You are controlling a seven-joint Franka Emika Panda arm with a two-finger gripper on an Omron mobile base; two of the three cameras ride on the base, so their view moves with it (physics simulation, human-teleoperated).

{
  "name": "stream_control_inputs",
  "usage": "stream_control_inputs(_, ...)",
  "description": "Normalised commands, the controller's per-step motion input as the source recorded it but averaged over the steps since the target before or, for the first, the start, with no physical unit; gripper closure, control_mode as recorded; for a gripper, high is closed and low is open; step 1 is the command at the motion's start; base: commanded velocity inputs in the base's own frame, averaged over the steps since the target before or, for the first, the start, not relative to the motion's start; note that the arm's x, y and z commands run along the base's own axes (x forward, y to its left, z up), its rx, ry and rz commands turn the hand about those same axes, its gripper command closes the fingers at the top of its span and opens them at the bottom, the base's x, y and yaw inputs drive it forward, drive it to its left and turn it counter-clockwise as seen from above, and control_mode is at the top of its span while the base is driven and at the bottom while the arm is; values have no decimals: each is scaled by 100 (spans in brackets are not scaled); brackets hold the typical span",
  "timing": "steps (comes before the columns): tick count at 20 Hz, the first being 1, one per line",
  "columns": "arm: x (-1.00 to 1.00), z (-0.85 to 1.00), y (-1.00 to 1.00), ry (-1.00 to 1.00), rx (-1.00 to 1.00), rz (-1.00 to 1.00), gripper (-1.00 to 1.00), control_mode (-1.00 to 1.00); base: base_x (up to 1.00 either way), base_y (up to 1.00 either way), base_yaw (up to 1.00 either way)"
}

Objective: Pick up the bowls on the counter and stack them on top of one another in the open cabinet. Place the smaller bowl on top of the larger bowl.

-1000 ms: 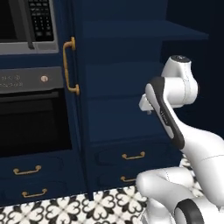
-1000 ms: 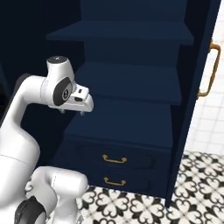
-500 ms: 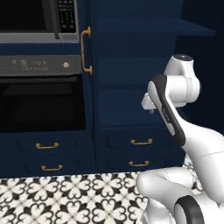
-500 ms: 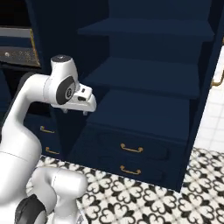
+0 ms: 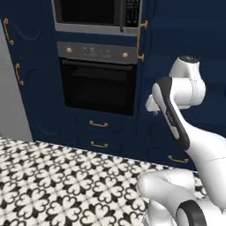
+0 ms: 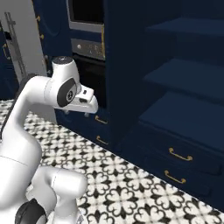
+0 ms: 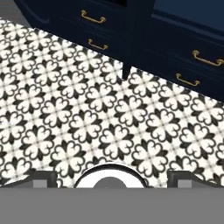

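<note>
The wooden bowl, the black bowl and the marble counter are out of view. The open cabinet (image 6: 183, 74) stands at the right with bare navy shelves, and its door edge carries a brass handle (image 5: 140, 39). My gripper (image 6: 89, 113) hangs from the folded arm, pointing down at the floor, well left of the shelves. In the hand view its fingertips (image 7: 43, 177) sit far apart with nothing between them, so my gripper (image 7: 113, 178) is open and empty. In the left base view my gripper (image 5: 150, 106) is half hidden behind the forearm.
A black oven (image 5: 99, 86) with a microwave (image 5: 95, 13) above it is set beside the cabinet. Navy drawers with brass pulls (image 6: 179, 155) run below the shelves. Black-and-white patterned tiles (image 7: 87, 109) cover the floor. A grey panel (image 5: 9, 101) stands at far left.
The whole scene has slid right in both base views, so the base has turned left; the oven has come into fuller view. The arm keeps the same folded pose.
</note>
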Motion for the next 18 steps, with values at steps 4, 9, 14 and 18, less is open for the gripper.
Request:
stream_control_inputs(4, 0, 0, 0, 0, 0, 0, -100, 100, 44, 46, 62)
stream_control_inputs(9, 0, 0, 0, 0, 0, 0, -100, 100, 76, 13, 65)
stream_control_inputs(14, 0, 0, 0, 0, 0, 0, -100, 100, 100, 5, 60)
stream_control_inputs(18, 0, 0, 0, 0, 0, 0, -100, 100, 88, 0, 72)
